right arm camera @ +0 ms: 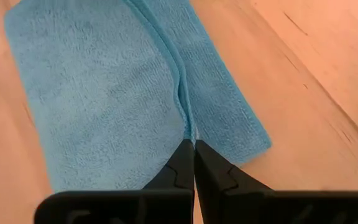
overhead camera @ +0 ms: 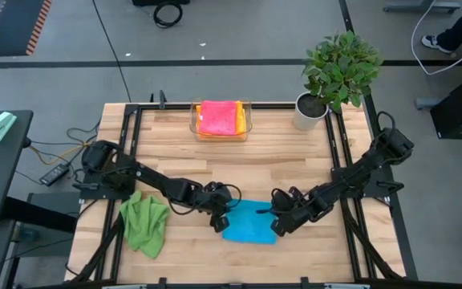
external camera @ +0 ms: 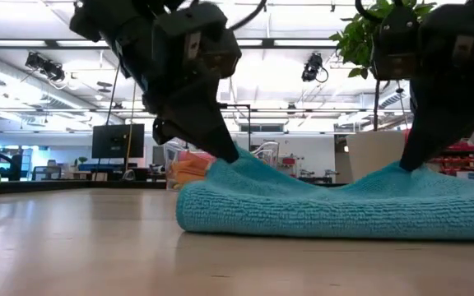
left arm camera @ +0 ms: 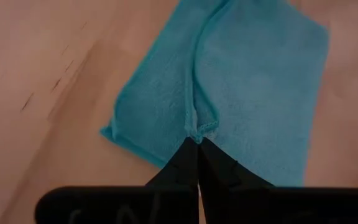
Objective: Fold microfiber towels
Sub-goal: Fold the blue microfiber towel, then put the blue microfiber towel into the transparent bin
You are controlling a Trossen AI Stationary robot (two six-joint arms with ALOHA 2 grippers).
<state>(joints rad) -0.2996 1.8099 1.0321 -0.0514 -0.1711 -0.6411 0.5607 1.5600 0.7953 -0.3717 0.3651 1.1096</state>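
Note:
A blue microfiber towel [overhead camera: 251, 225] lies folded on the wooden table near its front edge, an upper layer's hem running across it. My left gripper [overhead camera: 220, 220] is shut on its left end. My right gripper [overhead camera: 278, 226] is shut on its right end. A green towel [overhead camera: 144, 223] lies crumpled at the front left. Pink, orange and yellow towels [overhead camera: 219, 118] lie stacked in a clear tray [overhead camera: 248, 120] at the far edge. My left gripper pinches the upper layer's hemmed edge [left arm camera: 199, 129] at the towel's left end between its two fingertips, slanting down from above. The cloth rises to a small peak [external camera: 235, 158] at the fingers; the rest lies on the table. My right gripper pinches the same hemmed edge [right arm camera: 188, 127] at the towel's right end between its two fingertips, slanting down from above. The cloth is drawn up into a peak [external camera: 401, 168] there, and the towel sags between the two holds.
A potted plant [overhead camera: 339, 68] stands at the far right corner. Bare wood [overhead camera: 271, 160] lies between the tray and the blue towel. Black frame rails [overhead camera: 131, 152] run along the table's left and right sides.

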